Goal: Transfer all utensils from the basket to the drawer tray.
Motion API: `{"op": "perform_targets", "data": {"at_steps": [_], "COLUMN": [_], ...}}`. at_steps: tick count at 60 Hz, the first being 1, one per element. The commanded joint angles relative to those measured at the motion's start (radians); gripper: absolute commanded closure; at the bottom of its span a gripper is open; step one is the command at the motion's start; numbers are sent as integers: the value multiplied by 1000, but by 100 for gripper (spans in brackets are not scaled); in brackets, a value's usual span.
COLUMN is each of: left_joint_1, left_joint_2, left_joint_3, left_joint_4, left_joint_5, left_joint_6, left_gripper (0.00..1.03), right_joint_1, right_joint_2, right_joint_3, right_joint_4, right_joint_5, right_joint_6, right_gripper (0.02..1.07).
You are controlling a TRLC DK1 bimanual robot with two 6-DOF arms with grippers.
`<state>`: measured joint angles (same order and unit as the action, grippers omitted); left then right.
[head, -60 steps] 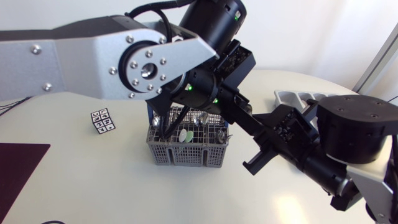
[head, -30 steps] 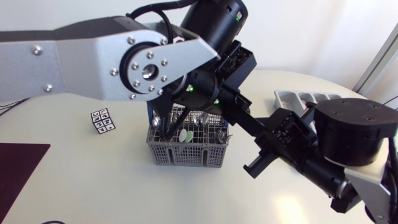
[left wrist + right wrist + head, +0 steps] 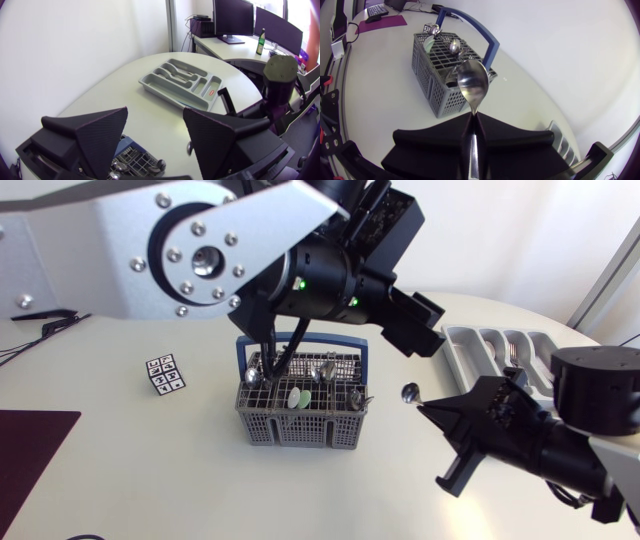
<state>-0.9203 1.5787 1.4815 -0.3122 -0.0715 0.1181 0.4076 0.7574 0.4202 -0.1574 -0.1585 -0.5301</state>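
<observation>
A grey wire basket (image 3: 300, 418) with a blue handle stands mid-table and holds several utensils (image 3: 322, 370). The grey drawer tray (image 3: 500, 345) lies at the back right with cutlery in some compartments. My right gripper (image 3: 428, 411) hangs right of the basket, shut on the handle of a metal spoon (image 3: 410, 392). In the right wrist view the spoon (image 3: 472, 82) sticks out ahead of the shut gripper (image 3: 472, 122), with the basket (image 3: 437, 67) beyond it. My left gripper (image 3: 420, 330) hovers above the basket's right side, open and empty (image 3: 155, 135), facing the tray (image 3: 182, 82).
A small cube with patterned faces (image 3: 165, 374) sits left of the basket. A dark mat (image 3: 30, 450) covers the table's left front corner. Bare tabletop lies between the basket and the tray.
My left gripper opened, let go of the spoon and rose away. My right gripper drew back to the right and lower, carrying the spoon away from the basket.
</observation>
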Motion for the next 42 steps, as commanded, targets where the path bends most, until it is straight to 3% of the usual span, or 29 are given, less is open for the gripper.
{"op": "perform_targets", "data": {"at_steps": [1, 8, 14, 22, 35, 42], "left_joint_1": [11, 14, 6, -6, -22, -37], "left_joint_2": [10, 21, 21, 30, 56, 67], "left_joint_3": [28, 13, -17, -44, -87, -109], "left_joint_4": [-27, -54, -54, -53, -51, -51], "left_joint_5": [-36, -91, -166, -205, -226, -226], "left_joint_6": [54, 89, 112, 132, 144, 149], "left_gripper": [17, 15, 6, 5, 5, 6], "right_joint_1": [-150, -394, -536, -721, -980, -1055], "right_joint_2": [-3, 57, 146, 318, 642, 760], "right_joint_3": [25, 77, 121, 216, 460, 539], "right_joint_4": [-53, -153, -225, -341, -603, -643], "right_joint_5": [-119, -349, -455, -556, -590, -539], "right_joint_6": [-85, -240, -396, -630, -1087, -1251], "right_gripper": [101, 101, 101, 101, 101, 101]}}
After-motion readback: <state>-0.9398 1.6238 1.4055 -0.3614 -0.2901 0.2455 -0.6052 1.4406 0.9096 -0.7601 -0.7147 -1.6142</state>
